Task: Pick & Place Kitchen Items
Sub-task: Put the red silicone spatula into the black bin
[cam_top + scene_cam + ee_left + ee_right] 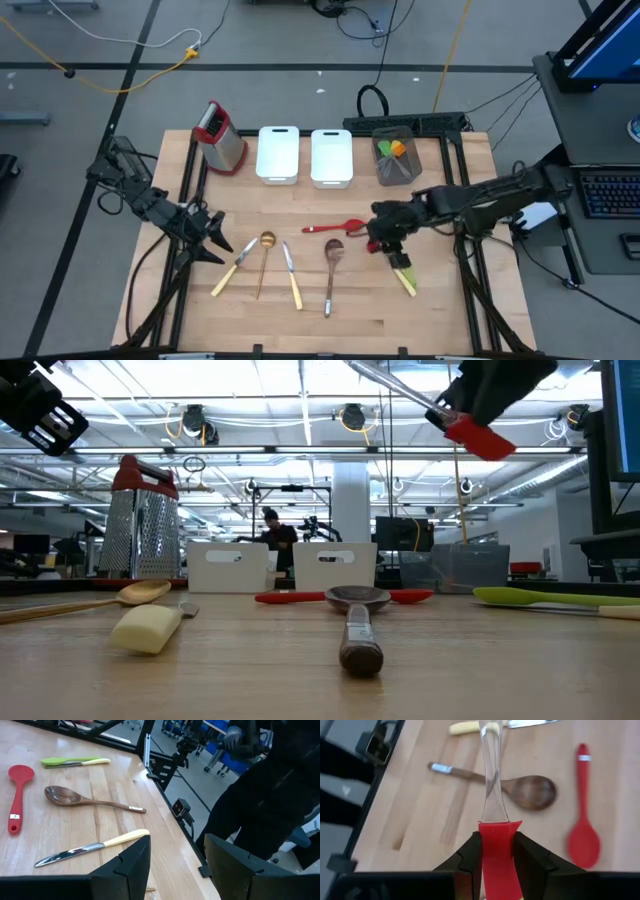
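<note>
1. Red is the colour to watch: my right gripper [497,851] is clamped on the red blade of a spatula [496,840] that has a clear handle. It hangs in the air over the right part of the table, above a green utensil [401,270].
2. I think this is the carry step. The spatula is picked up and needs a place to go.
3. The grey bin [396,160] at the back already has green and orange tools in it, so I guess it goes there. That means swinging back over the table and letting go above the bin.
4. My left gripper [211,236] waits near the left edge with its fingers apart and nothing in them.
5. Lying on the table are a red spoon [336,227], a wooden spoon [331,262], a gold spoon [265,258] and three cream-handled knives [291,274].
6. The table [450,310] is pale wood with a black frame around it.
7. Two white trays [278,153] and a metal grater with a red top [220,137] stand at the back.
8. Beyond the table I see a big room with bright ceiling lights, a grey floor and cables. A person [275,532] stands far off in the low view.
</note>
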Robot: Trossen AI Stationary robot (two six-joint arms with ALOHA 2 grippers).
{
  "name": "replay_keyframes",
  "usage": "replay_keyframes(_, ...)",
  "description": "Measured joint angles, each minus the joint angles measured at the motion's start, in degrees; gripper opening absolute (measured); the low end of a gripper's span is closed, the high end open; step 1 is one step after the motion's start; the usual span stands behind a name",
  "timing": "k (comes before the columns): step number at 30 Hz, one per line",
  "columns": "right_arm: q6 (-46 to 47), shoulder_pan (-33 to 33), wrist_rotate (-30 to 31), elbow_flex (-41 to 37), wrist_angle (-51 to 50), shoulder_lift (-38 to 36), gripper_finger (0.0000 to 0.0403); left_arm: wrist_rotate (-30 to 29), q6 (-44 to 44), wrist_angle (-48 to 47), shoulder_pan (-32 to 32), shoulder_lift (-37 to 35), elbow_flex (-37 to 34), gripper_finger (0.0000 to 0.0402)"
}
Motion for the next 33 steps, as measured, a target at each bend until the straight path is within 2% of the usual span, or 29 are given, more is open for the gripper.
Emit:
replay_keyframes(3,2.97,-2.52,1.34,0.0,-1.37,-2.24,0.0078,0.0,0.0,0.0,0.01,0.0,0.0,0.0191)
replay_keyframes(6,4.36,-5.38,5.46,0.0,-4.32,-4.35,0.0078,0.0,0.0,0.0,0.01,0.0,0.0,0.0191)
replay_keyframes(15,3.9,-15.16,15.33,0.0,-11.86,-10.87,0.0078,0.02,0.0,-0.02,0.01,0.02,0.0,0.0191)
replay_keyframes(25,0.4,-28.47,21.12,0.0,-13.43,-13.79,0.0078,0.01,0.7,-0.04,-0.01,0.0,0.0,0.0191)
replay_keyframes(33,-3.48,-38.77,21.25,0.03,-13.4,-13.32,0.0078,0.02,1.32,-0.02,0.01,0.0,0.0,0.0191)
